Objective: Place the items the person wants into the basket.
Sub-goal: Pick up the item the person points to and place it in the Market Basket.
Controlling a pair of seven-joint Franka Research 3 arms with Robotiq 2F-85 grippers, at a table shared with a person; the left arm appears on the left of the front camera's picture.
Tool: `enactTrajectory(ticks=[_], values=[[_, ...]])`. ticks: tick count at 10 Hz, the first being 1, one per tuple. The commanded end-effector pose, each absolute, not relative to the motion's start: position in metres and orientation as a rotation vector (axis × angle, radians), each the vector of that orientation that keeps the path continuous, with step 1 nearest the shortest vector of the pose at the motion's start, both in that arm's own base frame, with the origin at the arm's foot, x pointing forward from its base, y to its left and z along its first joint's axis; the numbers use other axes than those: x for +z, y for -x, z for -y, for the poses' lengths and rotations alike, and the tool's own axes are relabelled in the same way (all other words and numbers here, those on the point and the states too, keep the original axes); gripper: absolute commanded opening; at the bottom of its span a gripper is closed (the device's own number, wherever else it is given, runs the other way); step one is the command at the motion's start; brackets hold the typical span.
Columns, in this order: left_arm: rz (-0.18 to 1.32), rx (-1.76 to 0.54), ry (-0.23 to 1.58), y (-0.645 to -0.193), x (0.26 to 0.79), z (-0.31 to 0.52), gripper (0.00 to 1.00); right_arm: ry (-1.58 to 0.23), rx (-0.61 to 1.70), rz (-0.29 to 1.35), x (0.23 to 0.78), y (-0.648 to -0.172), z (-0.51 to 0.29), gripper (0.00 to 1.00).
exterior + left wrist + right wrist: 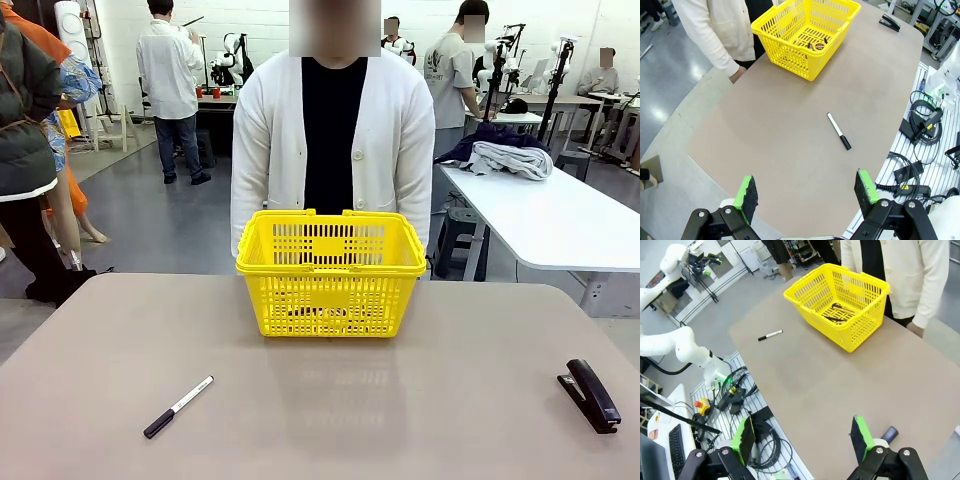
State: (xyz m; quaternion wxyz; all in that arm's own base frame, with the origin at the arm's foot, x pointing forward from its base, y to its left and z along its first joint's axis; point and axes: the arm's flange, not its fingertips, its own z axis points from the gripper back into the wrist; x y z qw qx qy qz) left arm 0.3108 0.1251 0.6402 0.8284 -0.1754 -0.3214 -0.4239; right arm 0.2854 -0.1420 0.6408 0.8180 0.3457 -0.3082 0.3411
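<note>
The yellow basket point(330, 270) stands at the far middle of the table, right in front of the person point(333, 130) in a white cardigan. On the basket's floor lie small tools: a round yellow tape measure point(818, 46) and slim dark items point(837, 312), also seen dimly through the lattice point(318, 316). My left gripper point(806, 190) hangs open high above the table's near-left edge, nothing between its green pads. My right gripper point(803, 437) is likewise open and empty, above the near-right edge. Both are far from the basket point(805, 35) point(840, 305).
A white-barrelled black marker point(178, 407) point(839, 131) point(770, 335) lies near the front left. A black stapler point(590, 395) point(888, 21) sits at the right edge. The person's hands point(737, 75) point(914, 329) hang at the table's far edge. Cables lie beside the table.
</note>
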Motion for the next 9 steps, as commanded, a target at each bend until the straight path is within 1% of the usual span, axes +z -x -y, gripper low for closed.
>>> enactTrajectory(ticks=[1,9], values=[[0.695,-0.913,0.388,-0.3099,0.6397,-0.1256,1.0,-0.754,0.734,0.669,0.6426,-0.2864,0.1407,1.0],[0.695,-0.913,0.388,-0.3099,0.6397,-0.1256,1.0,-0.754,0.734,0.669,0.6426,-0.2864,0.1407,1.0]])
